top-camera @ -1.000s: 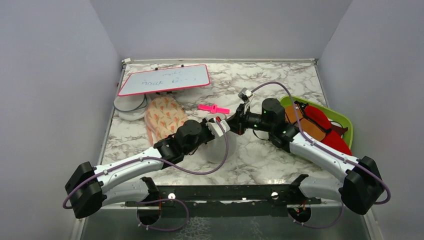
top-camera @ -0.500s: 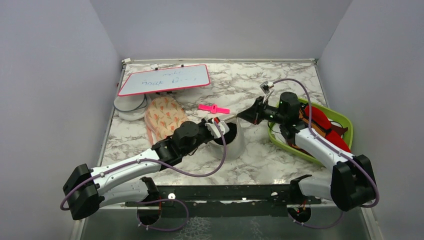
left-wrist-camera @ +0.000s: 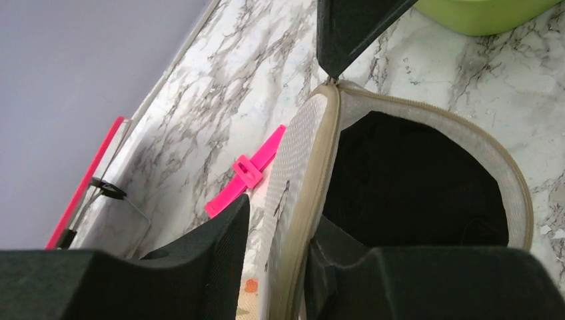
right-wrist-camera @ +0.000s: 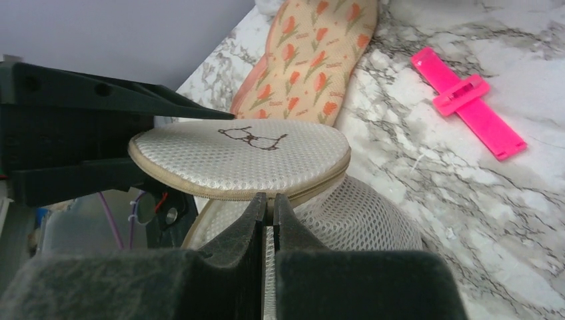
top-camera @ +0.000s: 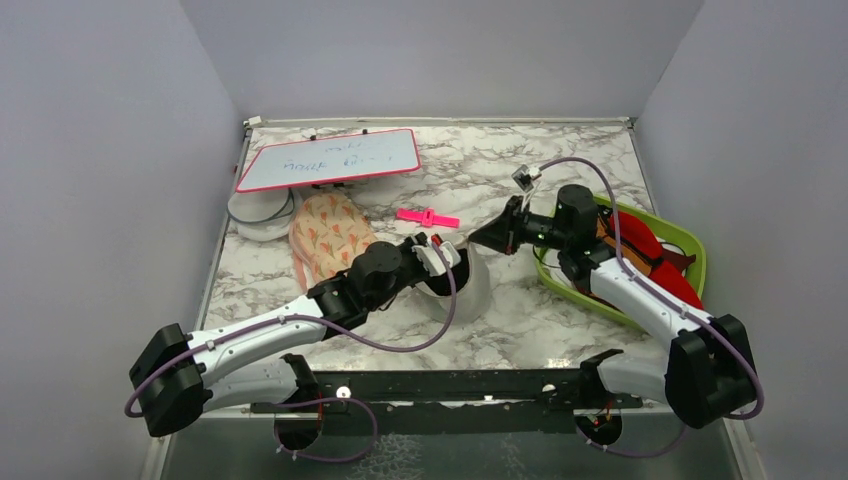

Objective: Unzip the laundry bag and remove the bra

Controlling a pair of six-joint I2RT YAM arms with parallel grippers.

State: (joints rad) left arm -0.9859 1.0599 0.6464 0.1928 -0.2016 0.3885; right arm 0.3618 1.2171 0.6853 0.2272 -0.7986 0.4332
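The laundry bag (top-camera: pixel 470 288) stands unzipped mid-table, its white mesh lid (right-wrist-camera: pixel 240 157) tipped up off the lower half (right-wrist-camera: pixel 380 213). Inside the lower half lies the black bra (left-wrist-camera: pixel 413 187). My left gripper (left-wrist-camera: pixel 280 220) straddles the lid's beige rim. Its inner finger touches the rim, and a thin gap shows between the outer finger (left-wrist-camera: pixel 213 247) and the mesh. My right gripper (right-wrist-camera: pixel 270 199) is shut at the zip seam where the two halves meet. In the left wrist view its tip (left-wrist-camera: pixel 333 63) sits right on that rim. In the top view the left gripper (top-camera: pixel 440 255) and right gripper (top-camera: pixel 478 238) flank the bag.
A peach floral pouch (top-camera: pixel 325 235) lies left of the bag, with a pink clip (top-camera: pixel 428 216) behind it. A whiteboard (top-camera: pixel 328 158) leans at the back left over a white round object (top-camera: pixel 255 218). A green tray (top-camera: pixel 695 262) at the right holds red and orange garments.
My right gripper has drawn back to the right, staying shut at the zip, and the bag's lid now stands open. My left jaws have eased apart slightly around the lid.
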